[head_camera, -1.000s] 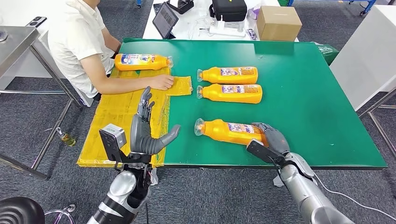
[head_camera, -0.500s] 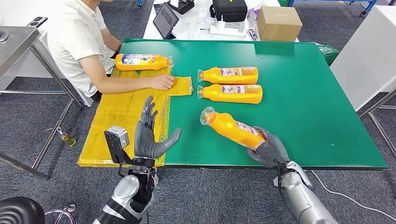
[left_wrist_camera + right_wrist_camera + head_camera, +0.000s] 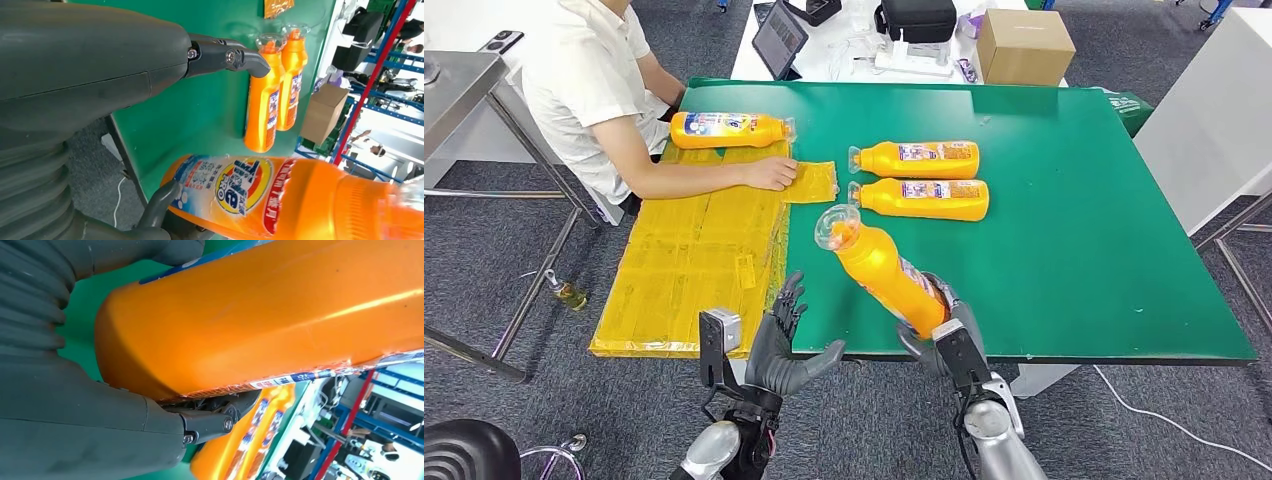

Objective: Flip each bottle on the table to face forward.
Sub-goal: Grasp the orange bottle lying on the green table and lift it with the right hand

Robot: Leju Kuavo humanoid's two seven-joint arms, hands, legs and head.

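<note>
Bottle (image 3: 882, 270), orange with a clear cap, was held by the right hand (image 3: 944, 330) at the near edge of the green table (image 3: 1084, 250). It was raised off the surface and tilted, its cap end pointing up and to the far left, its base down in the hand. The right hand's fingers were wrapped around the lower body of the bottle; in the right wrist view the thumb (image 3: 205, 422) lay against the orange side close to the label edge. In the left wrist view the held bottle's printed label (image 3: 235, 185) faced that camera.

Two more orange bottles lay on their sides near the middle of the table, parallel and just beside each other, caps to the left: the far bottle (image 3: 919, 159) and the middle bottle (image 3: 924, 198), both with labels showing. A fourth bottle (image 3: 729, 130) lay on its side at the far left of the table, cap to the right.

The left hand (image 3: 784, 345) hovered at the near edge of the table, to the left of the held bottle and apart from it, holding nothing, its fingers spread and the thumb stretched out to the right.

Yellow sheets (image 3: 694, 260) covered the left part of the table. A person (image 3: 594, 90) in a white shirt sat at the far left, one hand (image 3: 772, 175) resting on a yellow sheet. A cardboard box (image 3: 1022, 47) stood on the white table beyond.
</note>
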